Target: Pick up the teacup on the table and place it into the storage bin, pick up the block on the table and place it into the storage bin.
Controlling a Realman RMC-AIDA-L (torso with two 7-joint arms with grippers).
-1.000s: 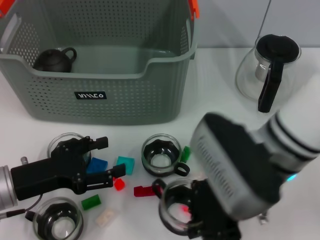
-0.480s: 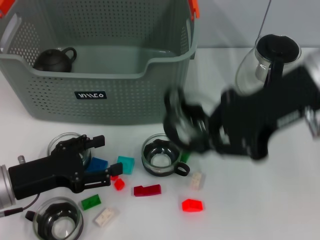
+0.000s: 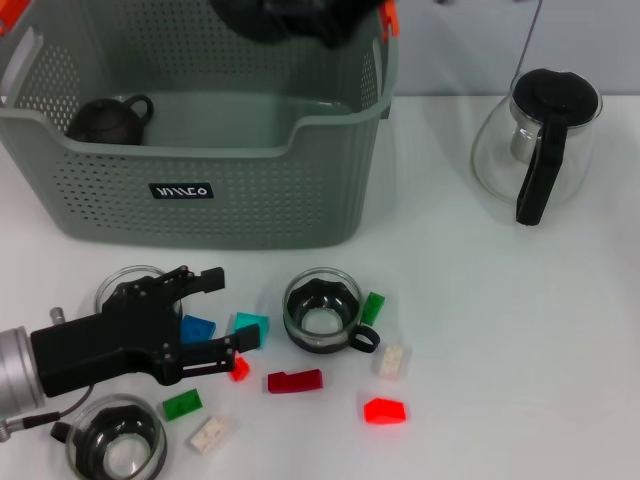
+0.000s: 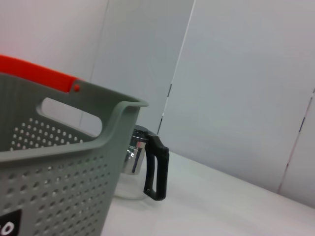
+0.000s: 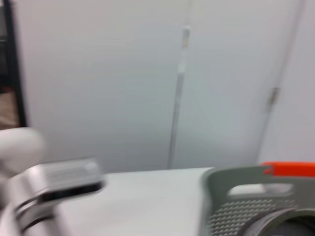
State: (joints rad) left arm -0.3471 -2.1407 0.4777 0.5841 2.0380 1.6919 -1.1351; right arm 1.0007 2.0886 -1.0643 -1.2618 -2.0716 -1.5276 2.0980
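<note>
The storage bin (image 3: pixel 200 205) stands at the back left, and its wall (image 5: pixel 246 196) also fills a corner of the right wrist view. My right gripper (image 3: pixel 290 18) is a dark blur above the bin's far rim. A rounded glass rim (image 5: pixel 275 221) in the right wrist view looks like the teacup it holds. My left gripper (image 3: pixel 215 312) lies low at the front left, open, its fingers either side of a blue block (image 3: pixel 197 327). A teal block (image 3: pixel 252 327) sits just beyond the fingertips. One teacup (image 3: pixel 322 310) stands mid-table, another (image 3: pixel 115 440) at the front left.
A dark teapot (image 3: pixel 108 120) lies inside the bin. A glass pot with a black handle (image 3: pixel 535 140) stands at the back right. Red (image 3: pixel 295 381), green (image 3: pixel 182 403) and white (image 3: pixel 392 360) blocks are scattered at the front. A third cup (image 3: pixel 125 283) is half hidden by my left gripper.
My right arm has swung up from the front of the table to above the bin, taking a glass teacup with it. My left gripper has edged a little toward the blue block.
</note>
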